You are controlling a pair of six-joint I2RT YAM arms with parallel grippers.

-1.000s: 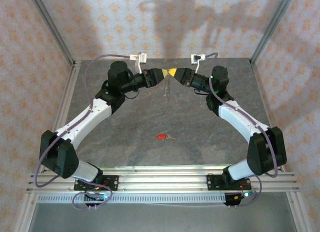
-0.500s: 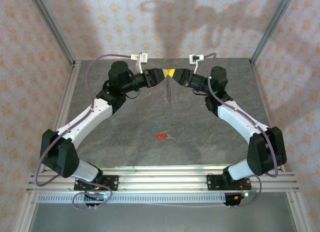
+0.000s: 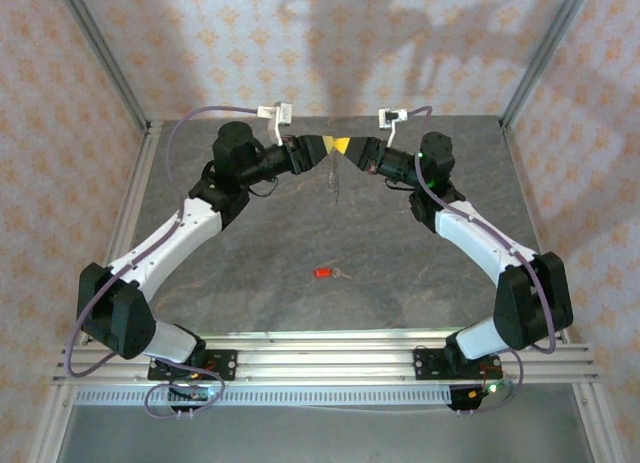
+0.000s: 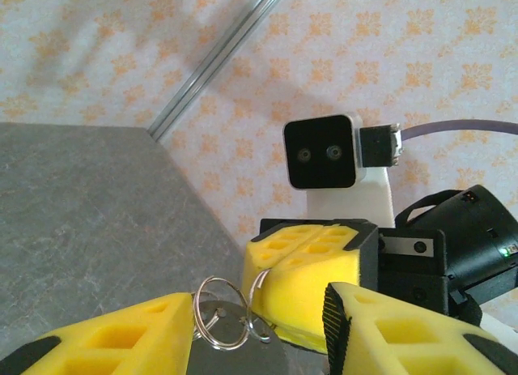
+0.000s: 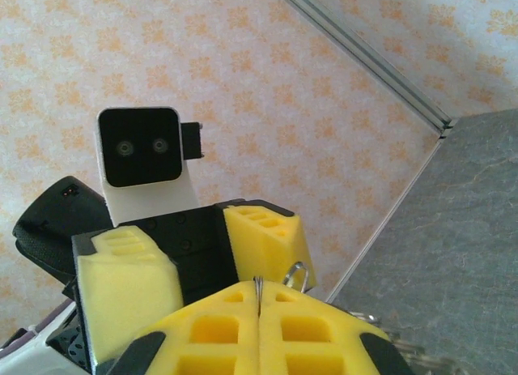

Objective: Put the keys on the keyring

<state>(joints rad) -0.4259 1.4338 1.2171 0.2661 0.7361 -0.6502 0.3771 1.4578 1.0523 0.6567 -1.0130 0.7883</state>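
While the left gripper (image 3: 322, 143) and right gripper (image 3: 345, 146) stay nose to nose at the upper centre of the top view, I see only small shifts. The left arm has eased a touch toward the left of the frame. The dangling part of the keyring (image 3: 335, 180), dark half a second ago, now reads thin and faint, as if turned edge-on. The red key (image 3: 322, 273) has not budged. It lies on the grey tabletop (image 3: 240, 263) at lower centre, well apart from both grippers.

In the right wrist view my right fingers (image 5: 218, 326) are pressed together with the ring's wire pinched in their seam, a loop poking out above. In the left wrist view the left fingers (image 4: 121, 343) stand wide apart, at the lower left and lower right. The ring sits between them, close to the lower-left one; I can't tell whether it touches.

My read is that the ring is held and steadied but nothing is threaded yet. The free left gripper would have to go down for the key.
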